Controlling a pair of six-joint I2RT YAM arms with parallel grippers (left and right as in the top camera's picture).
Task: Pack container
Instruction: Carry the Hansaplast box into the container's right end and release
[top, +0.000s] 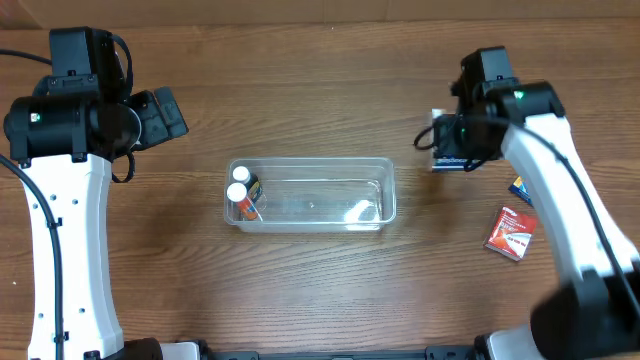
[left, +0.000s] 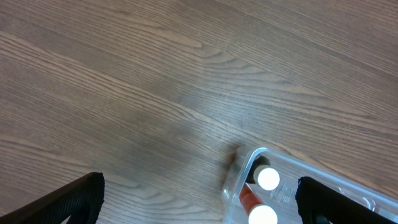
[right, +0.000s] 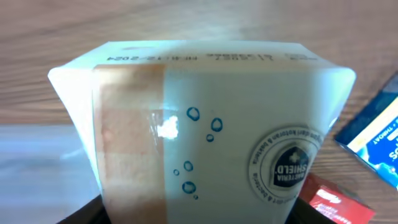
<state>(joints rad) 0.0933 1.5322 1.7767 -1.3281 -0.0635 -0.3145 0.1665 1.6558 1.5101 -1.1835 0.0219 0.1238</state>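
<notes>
Gripping white box (right: 205, 124), right claw (top: 441, 146) near container (top: 312, 161), left claw (left: 202, 200) spread wide

Even bright light (wrist closeups soft-focus), faint shadows.

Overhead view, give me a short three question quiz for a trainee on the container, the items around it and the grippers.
1. True or false: the container holds two white-capped bottles at the end nearer the left gripper.
2. What does the right gripper hold? A: one of the bottles. B: a white box. C: nothing.
3. Fill in: the red packet lies on the ____, outside the container.
Key: 1 true; 2 B; 3 table.
</notes>
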